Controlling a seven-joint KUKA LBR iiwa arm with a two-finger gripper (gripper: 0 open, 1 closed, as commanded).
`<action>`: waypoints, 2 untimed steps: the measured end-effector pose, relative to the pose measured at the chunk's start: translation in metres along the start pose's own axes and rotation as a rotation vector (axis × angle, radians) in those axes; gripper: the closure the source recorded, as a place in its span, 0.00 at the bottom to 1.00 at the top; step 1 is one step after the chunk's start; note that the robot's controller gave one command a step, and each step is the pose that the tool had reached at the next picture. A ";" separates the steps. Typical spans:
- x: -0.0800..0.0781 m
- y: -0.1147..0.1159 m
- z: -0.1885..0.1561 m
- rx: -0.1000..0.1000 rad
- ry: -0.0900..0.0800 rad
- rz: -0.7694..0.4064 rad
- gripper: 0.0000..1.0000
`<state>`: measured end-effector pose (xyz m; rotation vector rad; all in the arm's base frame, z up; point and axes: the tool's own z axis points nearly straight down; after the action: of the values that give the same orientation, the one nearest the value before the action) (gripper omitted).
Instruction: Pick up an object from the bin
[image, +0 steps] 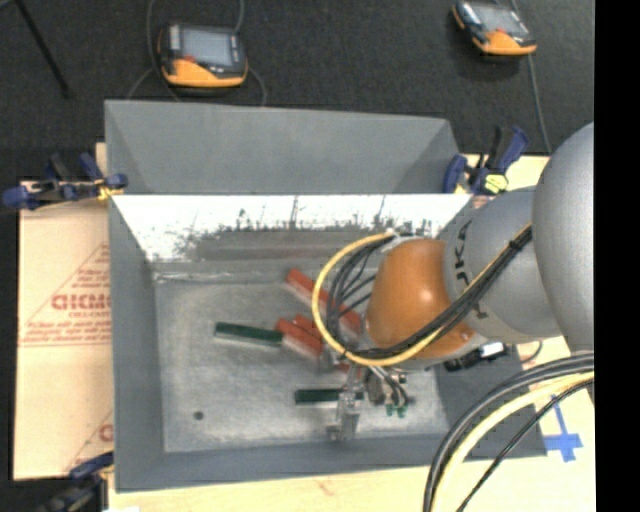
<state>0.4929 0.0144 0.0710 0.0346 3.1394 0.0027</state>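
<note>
Gripper (347, 412) low at the front of the bin (135, 350), at the right end of a dark green stick (318, 397).
Red pieces (300, 335) and a second green stick (248, 335) lie behind it, mid-bin. Whether the gripper is spread or closed cannot be told.

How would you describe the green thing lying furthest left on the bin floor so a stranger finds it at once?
On the floor of the grey bin, go left from the arm's orange cover, past the red-orange pieces. There lies a long dark green bar, almost level. The other green bar lies lower, beside the gripper; this one is higher and leftmost of the long things.
</note>
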 end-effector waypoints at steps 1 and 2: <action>-0.001 0.000 -0.001 0.001 -0.002 -0.005 0.00; -0.001 0.000 0.000 0.001 -0.002 -0.006 1.00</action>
<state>0.4941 0.0139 0.0714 0.0244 3.1371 0.0003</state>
